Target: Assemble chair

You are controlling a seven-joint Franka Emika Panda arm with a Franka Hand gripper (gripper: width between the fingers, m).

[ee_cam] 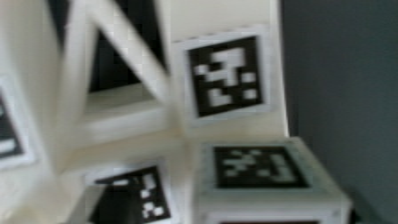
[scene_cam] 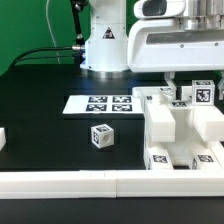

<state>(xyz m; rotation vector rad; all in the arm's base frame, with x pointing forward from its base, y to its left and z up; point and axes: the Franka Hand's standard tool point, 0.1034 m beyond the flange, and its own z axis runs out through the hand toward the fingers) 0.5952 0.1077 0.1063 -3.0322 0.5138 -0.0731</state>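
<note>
The pincer [scene_cam: 203,84] is hanging at the exterior view's right, its fingertips hiding behind tagged white pieces, but it is spread; whether it is closing cannot be told. The chair parts [scene_cam: 180,130] are clustering directly beneath it, against the white border rail [scene_cam: 60,181]; one small tagged cube [scene_cam: 101,135] is sitting apart. The wrist view is showing only blurred tagged blocks [ee_cam: 222,78]. The marker board [scene_cam: 98,103] is lying on the black tabletop [scene_cam: 40,110], green backdrop behind.
</note>
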